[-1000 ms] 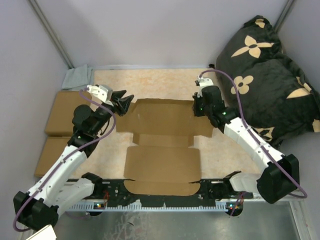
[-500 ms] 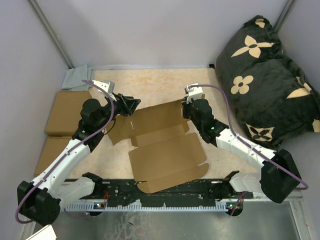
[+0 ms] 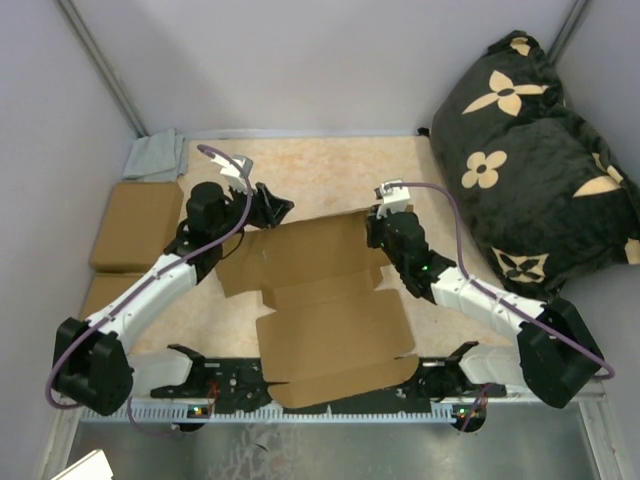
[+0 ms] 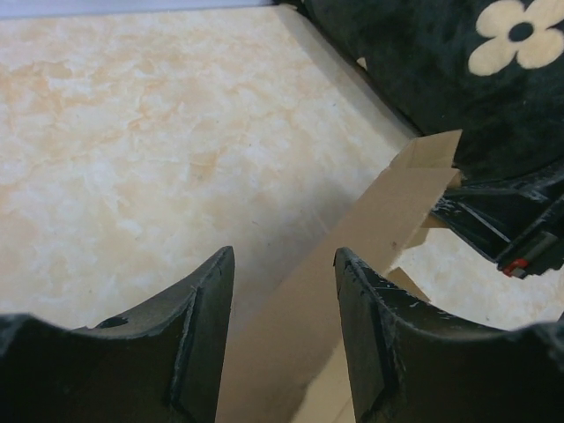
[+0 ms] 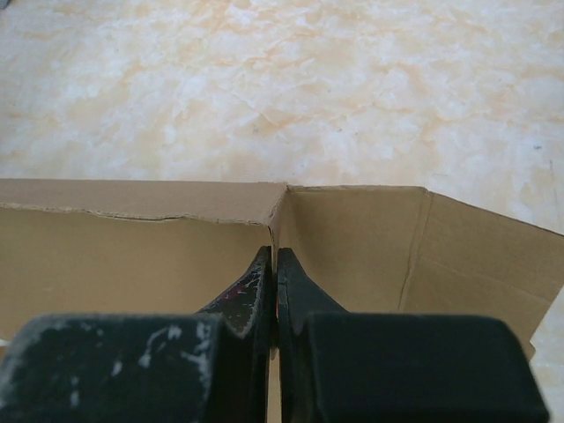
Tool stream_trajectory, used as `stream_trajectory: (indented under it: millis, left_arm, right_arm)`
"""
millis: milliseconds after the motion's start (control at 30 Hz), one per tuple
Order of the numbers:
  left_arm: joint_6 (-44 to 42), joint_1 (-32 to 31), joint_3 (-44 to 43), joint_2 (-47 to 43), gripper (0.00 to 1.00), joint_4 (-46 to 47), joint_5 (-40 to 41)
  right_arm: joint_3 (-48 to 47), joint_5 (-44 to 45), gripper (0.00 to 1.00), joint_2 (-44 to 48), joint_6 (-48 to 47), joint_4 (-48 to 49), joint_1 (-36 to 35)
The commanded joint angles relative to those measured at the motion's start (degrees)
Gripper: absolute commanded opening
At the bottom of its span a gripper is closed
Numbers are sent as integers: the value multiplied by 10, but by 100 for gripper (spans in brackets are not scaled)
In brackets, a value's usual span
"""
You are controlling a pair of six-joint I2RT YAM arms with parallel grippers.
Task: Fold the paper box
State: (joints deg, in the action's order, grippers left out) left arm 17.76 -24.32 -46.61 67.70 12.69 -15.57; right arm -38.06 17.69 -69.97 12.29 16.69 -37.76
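The paper box (image 3: pixel 330 305) is a brown die-cut blank lying skewed mid-table, its far panel raised. My right gripper (image 3: pixel 372 224) is shut on the far right corner of that panel; in the right wrist view the jaws (image 5: pixel 276 257) pinch a cardboard edge at the fold between two upright panels (image 5: pixel 132 256). My left gripper (image 3: pixel 283 208) is open at the panel's far left end. In the left wrist view its fingers (image 4: pixel 282 257) straddle the cardboard strip's edge (image 4: pixel 352 264) without closing on it. The right gripper shows there at the strip's far end (image 4: pixel 515 233).
Two ready-made brown boxes (image 3: pixel 135 225) (image 3: pixel 92 298) lie at the left edge. A grey cloth (image 3: pixel 155 155) is in the far left corner. A black flowered cushion (image 3: pixel 530 140) fills the right side. The arm base rail (image 3: pixel 330 400) runs along the near edge.
The blank went from square to skewed, its far panel still lifted. My right gripper moved left holding the corner. My left gripper moved right and down.
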Motion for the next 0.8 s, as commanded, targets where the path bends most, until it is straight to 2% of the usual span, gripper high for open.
stream_trajectory:
  millis: [0,133,367,600,700,767]
  left_arm:
    - [-16,-4,-34,33,55,1,-6]
    - [-34,-5,-62,59,54,-19,-15]
    - [-61,-6,-97,52,55,-40,-32]
    - [-110,-6,-94,14,55,-36,-33]
    - [-121,-6,-99,7,55,-27,-34]
    - [-120,-6,-103,12,55,-25,-42]
  right_arm:
    - [14,-25,0,37,25,-12,-5]
    - [44,-29,0,74,20,3,-6]
    - [78,3,0,109,-19,113,-6]
    - [172,37,0,102,-48,412,-6]
    - [181,46,1,59,-63,513,-6]
    - [171,39,4,23,-71,542,-6]
